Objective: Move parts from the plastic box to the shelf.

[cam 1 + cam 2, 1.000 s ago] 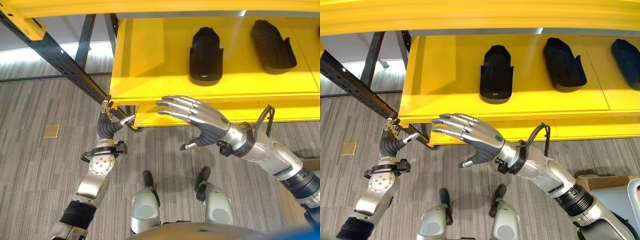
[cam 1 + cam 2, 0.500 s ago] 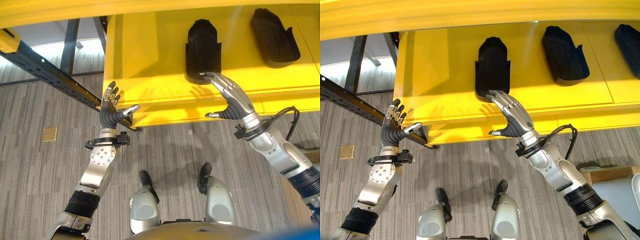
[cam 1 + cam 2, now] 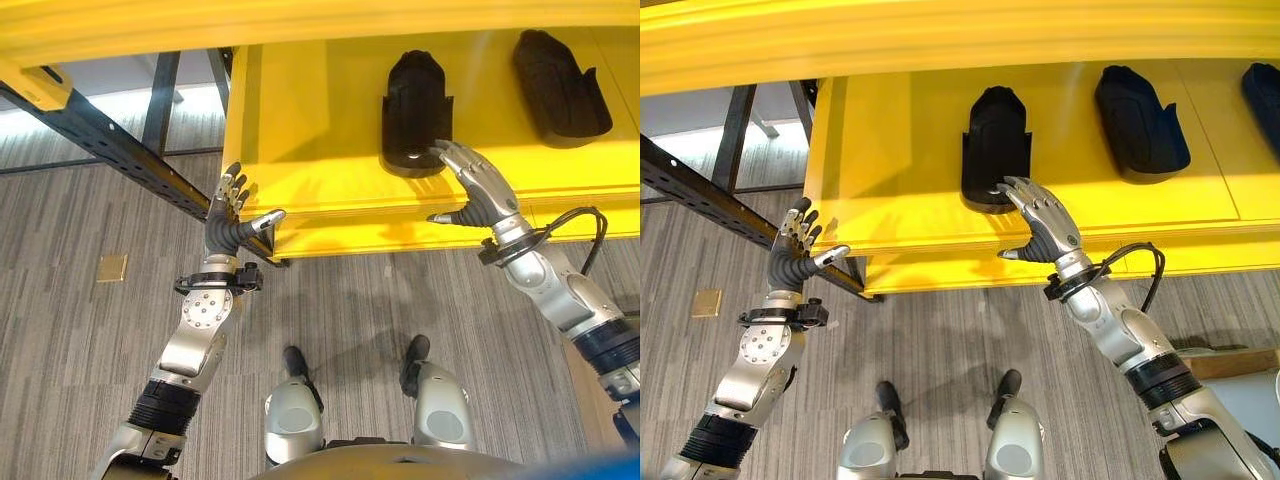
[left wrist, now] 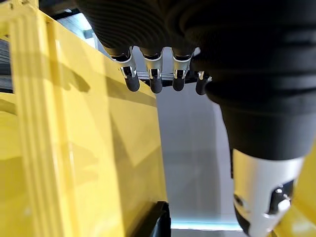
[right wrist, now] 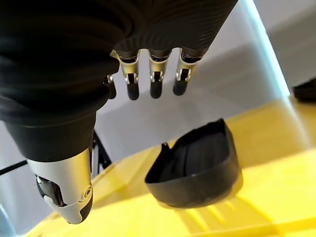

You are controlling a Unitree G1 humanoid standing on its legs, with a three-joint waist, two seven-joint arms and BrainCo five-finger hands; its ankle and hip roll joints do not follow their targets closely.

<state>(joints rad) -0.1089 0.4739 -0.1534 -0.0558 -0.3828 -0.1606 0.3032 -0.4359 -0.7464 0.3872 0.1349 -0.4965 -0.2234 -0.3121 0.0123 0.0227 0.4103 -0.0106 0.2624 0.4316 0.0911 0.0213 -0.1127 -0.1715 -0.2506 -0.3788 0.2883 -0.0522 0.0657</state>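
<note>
left hand (image 3: 232,215): mine, raised at the shelf's (image 3: 310,110) front left corner, just off the edge. Fingers straight and spread, holding nothing.

black part (image 3: 415,105): sits on the yellow shelf, near the front edge, about mid-span. Long axis runs front to back; the rounded, walled end faces the front edge, the narrower end points to the back.

right hand (image 3: 1045,220): over the front edge, fingers extended and relaxed, tips at the near end of that part. Touching or just short of it, can't tell. Not wrapped round it. In the right wrist view the part lies straight ahead of the fingers, walled end toward them.

key relation: part lies directly beyond the right hand's fingertips, axis roughly in line with the arm. Right hand far nearer than left. I read this one as placed; any nudge would go along its axis, toward the back.

second part (image 3: 561,75): further right on the shelf, set deeper, angled slightly.

third part (image 3: 1265,90): dark shape at the far right edge of the shelf, cut off.

surface: glossy yellow, flat, plenty of bare room left of the first part.

room: grey striped carpet (image 3: 80,350), black perforated rack upright (image 3: 110,140) at left.
</note>
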